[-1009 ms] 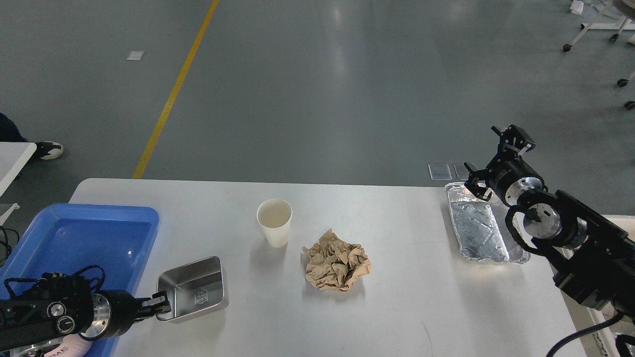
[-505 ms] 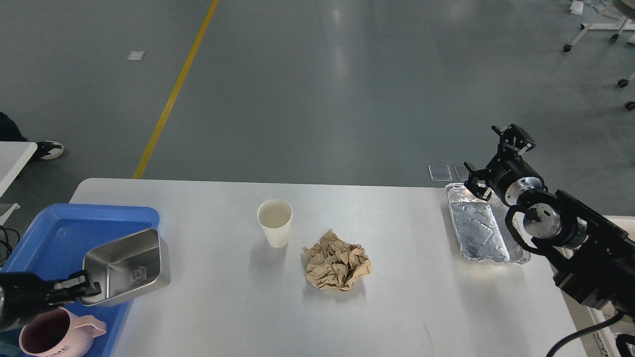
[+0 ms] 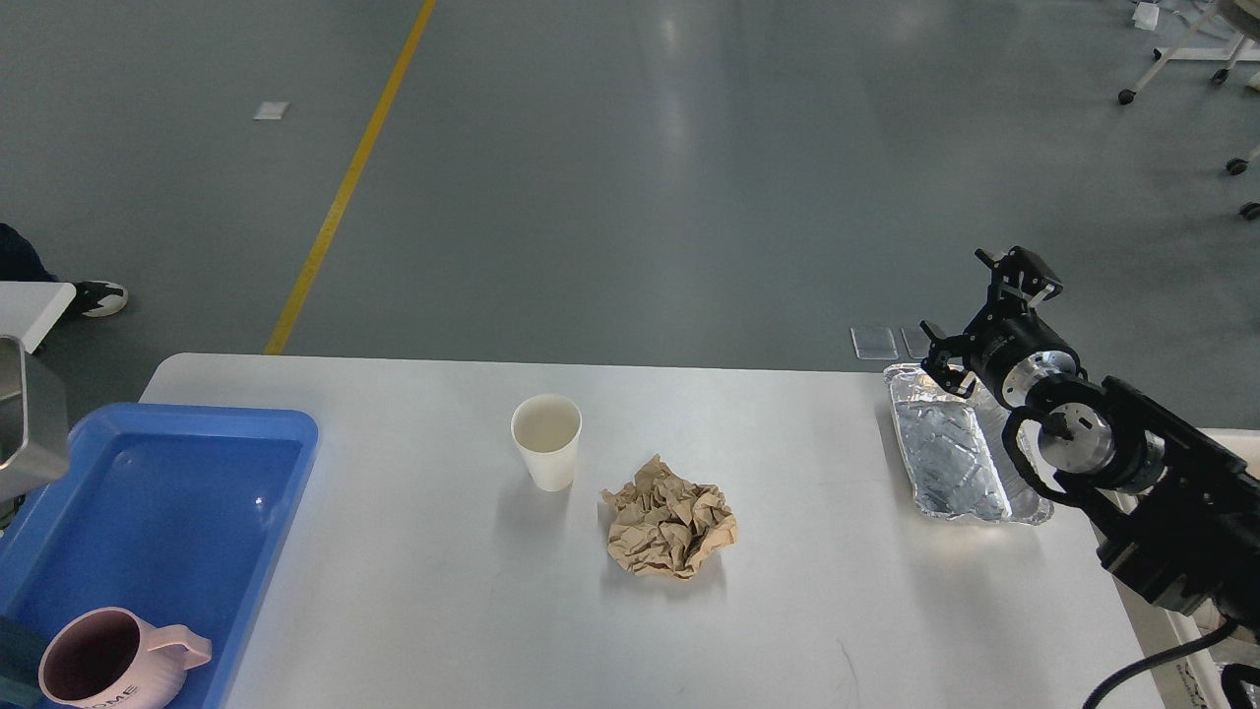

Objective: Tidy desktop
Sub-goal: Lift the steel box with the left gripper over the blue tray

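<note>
The white desktop (image 3: 837,611) fills the lower part of the head view. On it stand a white paper cup (image 3: 546,440), upright near the middle, and a crumpled ball of brown paper (image 3: 671,532) just right of it. A foil tray (image 3: 950,458) lies at the far right. My right gripper (image 3: 979,315) is open and empty, held above the foil tray's far end. A steel tray (image 3: 25,418) shows only as a corner at the left edge, raised above the blue tray. My left gripper is out of view.
A blue plastic tray (image 3: 167,512) sits at the table's left end with a pink mug (image 3: 98,670) in its near corner. A small white table edge (image 3: 34,305) and a person's shoe (image 3: 98,297) are at the far left. Grey floor lies beyond the table.
The steel tray has been carried left and up from the blue tray's edge, almost out of view, and my left gripper has left the frame with it. The right arm has not moved.
</note>
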